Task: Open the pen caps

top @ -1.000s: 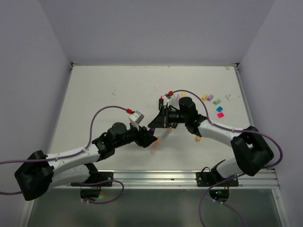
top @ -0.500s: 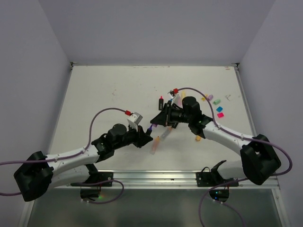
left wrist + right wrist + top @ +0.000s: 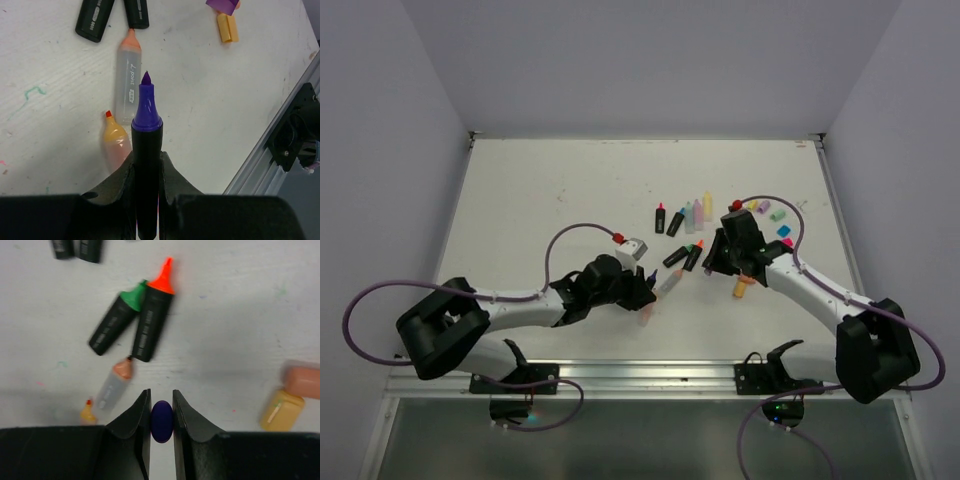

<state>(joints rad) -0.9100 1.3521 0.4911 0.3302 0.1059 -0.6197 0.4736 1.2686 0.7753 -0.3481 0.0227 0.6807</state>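
My left gripper is shut on a black-barrelled pen whose bare purple tip points away over the table. In the top view this gripper sits low at the centre. My right gripper is shut on a dark purple pen cap, seen end on between the fingers. From above, it hangs right of the left one, apart from it. Below lie uncapped pens: a green-tipped black one, an orange-tipped black one and a translucent grey one.
More pens lie in a row at the back centre. Loose coloured caps are scattered at the back right. A yellow-orange pen cap lies under the right arm, a yellow-orange pen beside the left fingers. The metal rail runs along the near edge.
The left gripper closed on the pen, and the two grippers, close together before, have drawn apart. The right one moved right with the purple cap, leaving the purple tip bare.
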